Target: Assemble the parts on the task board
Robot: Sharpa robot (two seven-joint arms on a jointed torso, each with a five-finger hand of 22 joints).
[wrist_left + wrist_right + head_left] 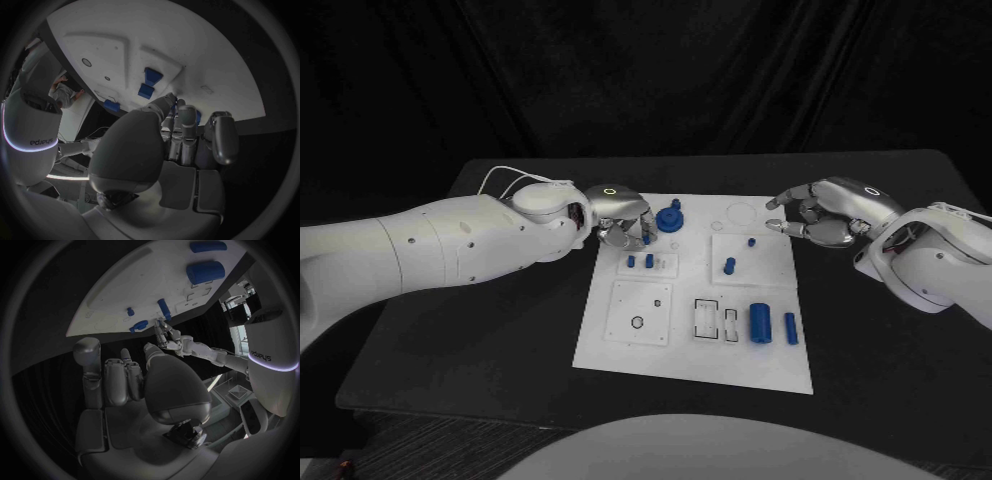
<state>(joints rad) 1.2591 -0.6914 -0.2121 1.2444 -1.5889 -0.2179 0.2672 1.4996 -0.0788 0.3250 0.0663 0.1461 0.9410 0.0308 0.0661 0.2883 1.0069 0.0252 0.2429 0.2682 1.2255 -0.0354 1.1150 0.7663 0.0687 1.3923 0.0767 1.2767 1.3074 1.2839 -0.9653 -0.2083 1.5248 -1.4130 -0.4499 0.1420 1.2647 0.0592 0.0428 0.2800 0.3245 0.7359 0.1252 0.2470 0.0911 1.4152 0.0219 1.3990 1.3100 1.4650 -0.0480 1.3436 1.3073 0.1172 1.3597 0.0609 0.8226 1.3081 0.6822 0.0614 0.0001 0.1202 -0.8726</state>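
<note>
Left hand (620, 222) at the task board's (678, 355) far left corner, fingers curled beside a blue part (671, 218) — whether they grip it, I cannot tell. Right hand (822, 210) hovers off the far right edge, fingers curled, holding nothing. Best practice — seat the part vertically, pressing gently.

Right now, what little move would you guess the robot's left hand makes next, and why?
Probably it draws back from the blue knob at the white board's far edge. The left hand sits right beside that piece, fingers curled but opening, while the right hand hangs off the board's corner holding nothing.
</note>
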